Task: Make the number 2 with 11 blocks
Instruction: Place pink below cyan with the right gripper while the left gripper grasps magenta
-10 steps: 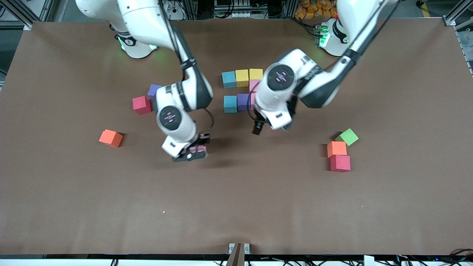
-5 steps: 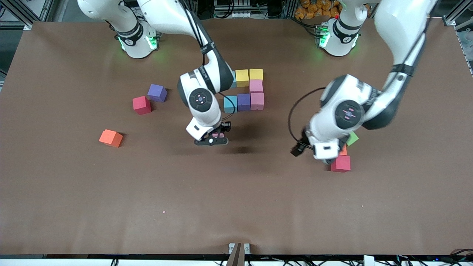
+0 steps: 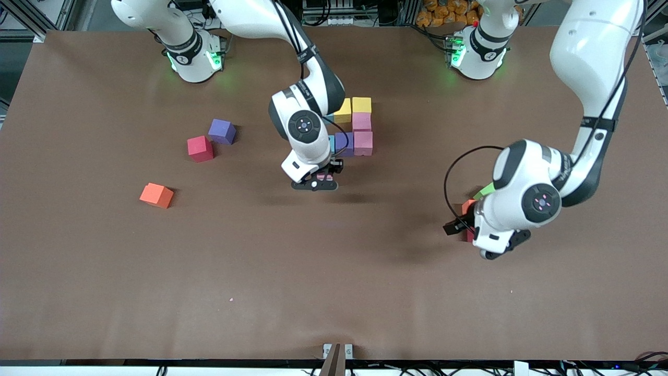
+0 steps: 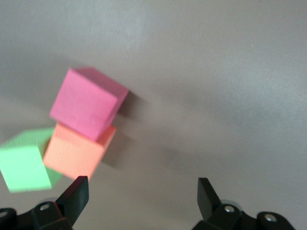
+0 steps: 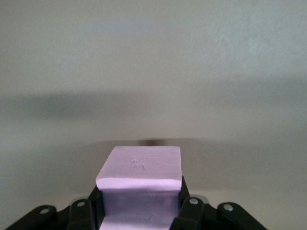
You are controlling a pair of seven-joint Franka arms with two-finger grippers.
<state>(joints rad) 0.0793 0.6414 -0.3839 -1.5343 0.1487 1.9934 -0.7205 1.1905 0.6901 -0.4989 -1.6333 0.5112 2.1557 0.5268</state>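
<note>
Right wrist view: right gripper (image 5: 139,211) clamps pink block (image 5: 139,179); seat it flush below the number 2 (image 3: 355,130)'s blue cube; left gripper (image 4: 141,196) gapes empty.

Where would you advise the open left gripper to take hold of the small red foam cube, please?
From above, by two opposite side faces of the red foam cube that are bare. The face against the orange foam cube is blocked. The left gripper is open.

Brown counter (image 3: 104,271) carries a partly built cluster of cubes (image 3: 361,130) near its robot-side edge, mid-length. Toward the right arm's end sit a purple cube (image 3: 222,131), a red cube (image 3: 200,149) and an orange cube (image 3: 156,195). Toward the left arm's end, green cube (image 4: 24,163), orange block (image 4: 76,153) and magenta block (image 4: 88,103) huddle together.
</note>
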